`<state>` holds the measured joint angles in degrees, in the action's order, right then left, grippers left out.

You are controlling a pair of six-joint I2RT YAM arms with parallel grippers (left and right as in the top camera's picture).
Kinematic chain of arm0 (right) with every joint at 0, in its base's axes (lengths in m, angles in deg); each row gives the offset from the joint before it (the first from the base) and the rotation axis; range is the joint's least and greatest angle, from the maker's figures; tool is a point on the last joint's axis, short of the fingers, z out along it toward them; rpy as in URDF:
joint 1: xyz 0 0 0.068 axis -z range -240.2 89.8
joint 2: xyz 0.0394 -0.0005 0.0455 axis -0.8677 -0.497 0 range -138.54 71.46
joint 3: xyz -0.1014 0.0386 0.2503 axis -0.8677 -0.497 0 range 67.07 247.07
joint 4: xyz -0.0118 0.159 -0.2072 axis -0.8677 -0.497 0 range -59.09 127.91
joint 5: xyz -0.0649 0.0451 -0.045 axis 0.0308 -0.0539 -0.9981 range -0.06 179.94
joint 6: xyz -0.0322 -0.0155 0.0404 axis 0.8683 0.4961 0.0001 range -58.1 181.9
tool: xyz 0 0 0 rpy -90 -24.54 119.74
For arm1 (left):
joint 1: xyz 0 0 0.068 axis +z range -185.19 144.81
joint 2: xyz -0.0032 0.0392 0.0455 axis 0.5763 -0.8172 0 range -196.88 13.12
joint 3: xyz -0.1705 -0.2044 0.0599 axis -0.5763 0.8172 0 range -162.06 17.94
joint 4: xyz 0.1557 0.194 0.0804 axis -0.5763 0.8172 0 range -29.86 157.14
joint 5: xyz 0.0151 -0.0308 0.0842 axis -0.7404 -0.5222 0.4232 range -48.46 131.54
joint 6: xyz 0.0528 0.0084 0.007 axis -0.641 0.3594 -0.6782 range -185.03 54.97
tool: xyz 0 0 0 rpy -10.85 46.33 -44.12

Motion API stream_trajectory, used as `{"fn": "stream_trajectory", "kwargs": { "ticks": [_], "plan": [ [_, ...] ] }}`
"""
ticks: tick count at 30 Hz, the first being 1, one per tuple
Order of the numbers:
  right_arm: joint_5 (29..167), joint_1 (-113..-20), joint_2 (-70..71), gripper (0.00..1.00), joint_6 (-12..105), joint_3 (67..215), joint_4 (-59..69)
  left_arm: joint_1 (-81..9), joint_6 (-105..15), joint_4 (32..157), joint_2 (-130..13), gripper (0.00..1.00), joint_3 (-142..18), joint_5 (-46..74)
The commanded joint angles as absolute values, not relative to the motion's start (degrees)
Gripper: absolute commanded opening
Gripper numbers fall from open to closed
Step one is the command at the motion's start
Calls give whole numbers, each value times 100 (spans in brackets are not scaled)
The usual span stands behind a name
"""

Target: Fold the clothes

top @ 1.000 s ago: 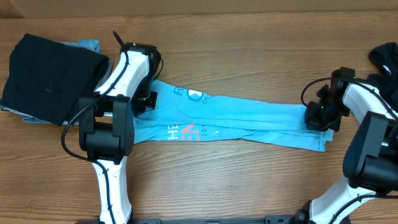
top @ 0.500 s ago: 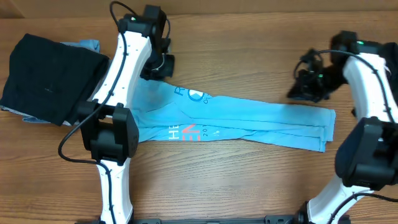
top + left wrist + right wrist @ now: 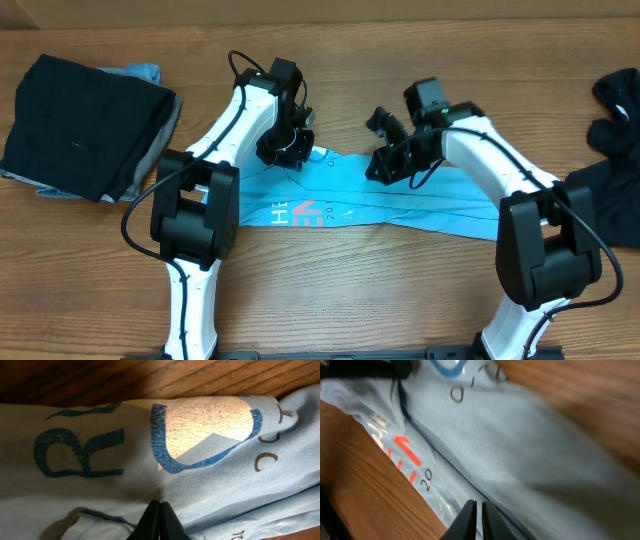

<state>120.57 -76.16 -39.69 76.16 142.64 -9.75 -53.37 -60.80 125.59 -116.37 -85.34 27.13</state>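
Fingers of the left gripper (image 3: 290, 150) are being held over the upper edge of the light blue T-shirt (image 3: 450, 195), at its blue print. The right gripper (image 3: 385, 165) is being held over the shirt's middle, just right of that print. From overhead, neither gripper's state can be told. The T-shirt is being shown lying as a long folded band on the wooden table (image 3: 330, 290). A folded black garment (image 3: 80, 125) is lying close beyond the shirt's left end, and a second black garment (image 3: 615, 110) close beyond its right end.

In the left wrist view, the fingertips (image 3: 149, 520) are being pressed together just above the T-shirt (image 3: 210, 480), below a blue letter R (image 3: 80, 452) and a white shape outlined in blue (image 3: 200, 430). Whether fabric is being pinched cannot be told.

In the right wrist view, the fingertips (image 3: 468, 515) are being held almost together, with only a thin slit between them, over a lengthwise fold of the T-shirt (image 3: 520, 450). The red lettering (image 3: 405, 452) is lying near the shirt's edge, beside bare table (image 3: 370, 490).
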Motion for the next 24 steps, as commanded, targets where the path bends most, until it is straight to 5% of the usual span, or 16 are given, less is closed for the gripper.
{"fn": "stream_trajectory", "kwargs": {
  "ticks": [1,9,14,17,24],
  "plan": [
    [11944,-7894,-3915,11,7472,13853,-586,-5339,-6183,12524,-11615,4,-8497,2625],
    [11332,-8080,-3917,15,6908,13462,302,-5339,-6185,12531,-11615,4,-8495,2627],
    [11332,-8080,-3917,37,6908,13462,426,-5339,-6185,12524,-11615,4,-8495,2627],
    [11288,-8080,-3917,39,6735,13462,516,-5339,-6185,12527,-11615,4,-8495,2630],
    [11498,-8082,-3917,17,6744,13462,-105,-5339,-6187,12524,-11615,5,-8495,2671]
  ]
}}
